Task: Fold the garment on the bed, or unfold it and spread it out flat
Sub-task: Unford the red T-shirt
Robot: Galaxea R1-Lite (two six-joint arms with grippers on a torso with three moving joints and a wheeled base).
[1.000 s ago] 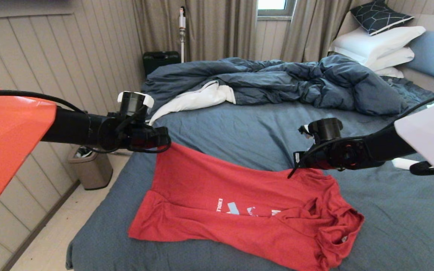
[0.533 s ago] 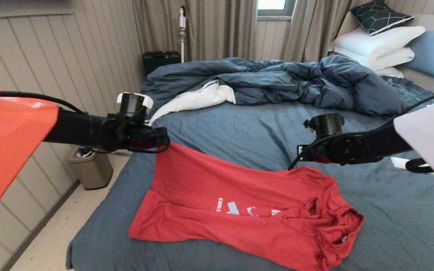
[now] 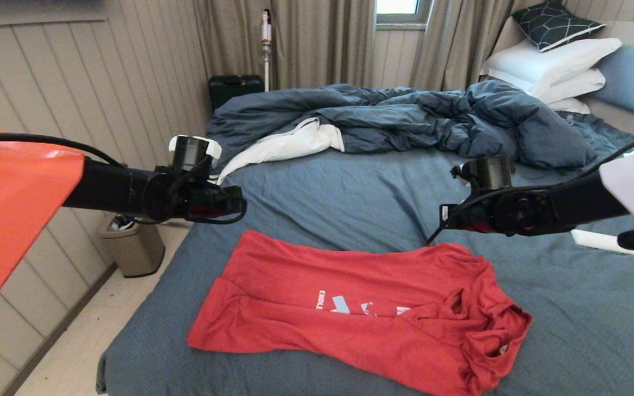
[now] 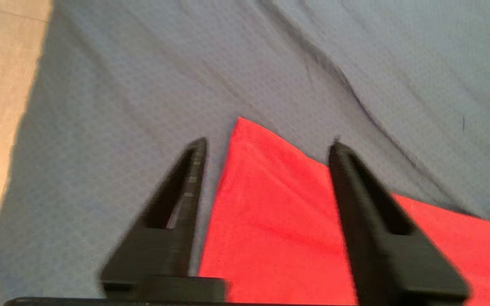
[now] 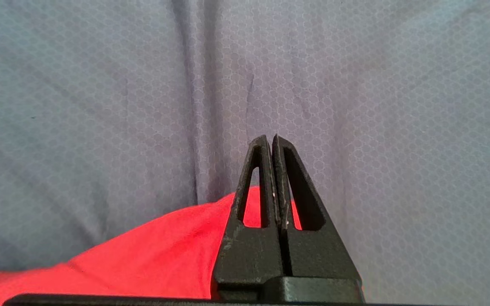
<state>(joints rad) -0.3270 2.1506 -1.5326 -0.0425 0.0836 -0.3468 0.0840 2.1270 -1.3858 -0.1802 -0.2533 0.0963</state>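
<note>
My red short-sleeved cotton T-shirt (image 3: 361,308) lies folded lengthwise on the slate-blue bed (image 3: 350,192), long axis left to right, collar toward my right. My left tool (image 4: 266,146), spread wide, hovers over its hem corner; my right tool (image 5: 269,140), pressed together and empty, hangs beyond its far edge.

Beige panelled walls (image 3: 75,82), drawn curtains (image 3: 317,38), small bin (image 3: 132,245).
</note>
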